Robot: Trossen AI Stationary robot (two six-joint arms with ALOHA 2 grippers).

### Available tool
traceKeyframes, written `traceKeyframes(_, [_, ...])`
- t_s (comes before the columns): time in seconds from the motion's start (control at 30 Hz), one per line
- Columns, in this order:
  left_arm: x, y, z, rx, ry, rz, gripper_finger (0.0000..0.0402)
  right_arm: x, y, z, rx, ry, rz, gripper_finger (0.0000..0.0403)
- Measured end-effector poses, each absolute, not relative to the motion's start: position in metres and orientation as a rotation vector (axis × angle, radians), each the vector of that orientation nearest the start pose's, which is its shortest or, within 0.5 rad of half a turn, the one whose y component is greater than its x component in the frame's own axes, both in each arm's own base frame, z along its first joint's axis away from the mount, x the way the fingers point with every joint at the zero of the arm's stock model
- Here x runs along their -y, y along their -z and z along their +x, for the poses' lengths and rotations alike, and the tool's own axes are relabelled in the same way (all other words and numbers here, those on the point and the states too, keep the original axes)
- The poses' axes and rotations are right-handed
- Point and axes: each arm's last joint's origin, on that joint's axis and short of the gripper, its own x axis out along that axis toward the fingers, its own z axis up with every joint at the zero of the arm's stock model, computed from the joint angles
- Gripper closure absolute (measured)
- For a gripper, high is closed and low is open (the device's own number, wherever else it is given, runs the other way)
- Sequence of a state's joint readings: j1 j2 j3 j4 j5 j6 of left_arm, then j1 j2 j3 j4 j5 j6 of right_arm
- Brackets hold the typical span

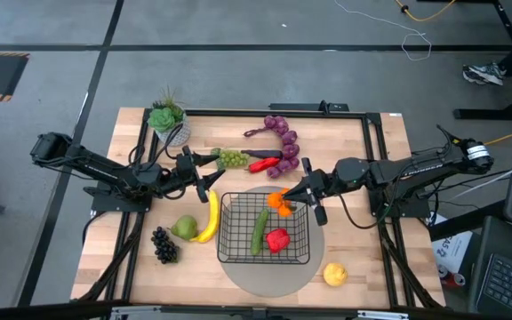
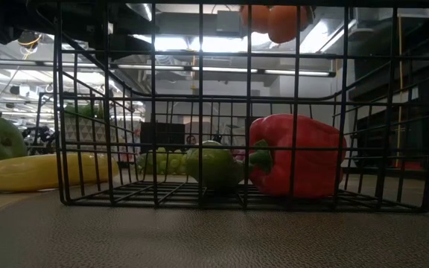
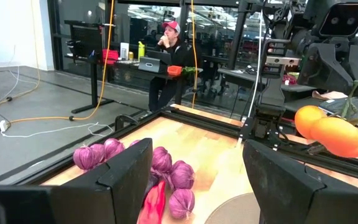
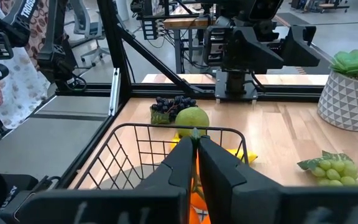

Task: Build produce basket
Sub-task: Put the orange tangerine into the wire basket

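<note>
Two items sit in the basket (image 1: 238,240) mid-bench on a round mat (image 1: 265,277): cucumber (image 1: 260,230) and red pepper (image 1: 277,239). We see the right hand (image 1: 284,201) pinched on the orange pieces (image 1: 279,204) over the basket's far rim. We see the left hand (image 1: 204,174) spread wide, holding nothing, beside the green grapes (image 1: 232,159); banana (image 1: 210,217), pear (image 1: 185,228) and dark grapes (image 1: 163,244) lie left of the basket.

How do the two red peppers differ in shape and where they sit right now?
The blocky red bell pepper lies inside the black wire-mesh basket, beside the green cucumber; the slim red chili pepper lies outside it on the wooden table, between the green grape bunch and string of purple onions. The bell pepper is squat and wide, the chili long and pointed. Both are red and ungripped.
</note>
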State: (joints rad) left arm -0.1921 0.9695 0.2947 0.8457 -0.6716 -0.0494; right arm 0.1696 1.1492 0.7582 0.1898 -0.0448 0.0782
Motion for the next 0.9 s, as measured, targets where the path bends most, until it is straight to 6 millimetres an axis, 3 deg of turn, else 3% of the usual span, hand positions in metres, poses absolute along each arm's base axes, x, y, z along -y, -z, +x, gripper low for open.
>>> traceKeyframes(0.73, [0.0184, -0.2304, 0.1885, 0.169, -0.474, -0.121, 0.0154, -0.0439, -0.2891, 0.2529, -0.187, -0.182, 0.061, 0.0346])
traceKeyframes(0.9, [0.0184, -0.2304, 0.1885, 0.169, -0.474, -0.121, 0.0154, -0.0449, -0.2894, 0.2509, -0.219, -0.215, 0.214, 0.0349])
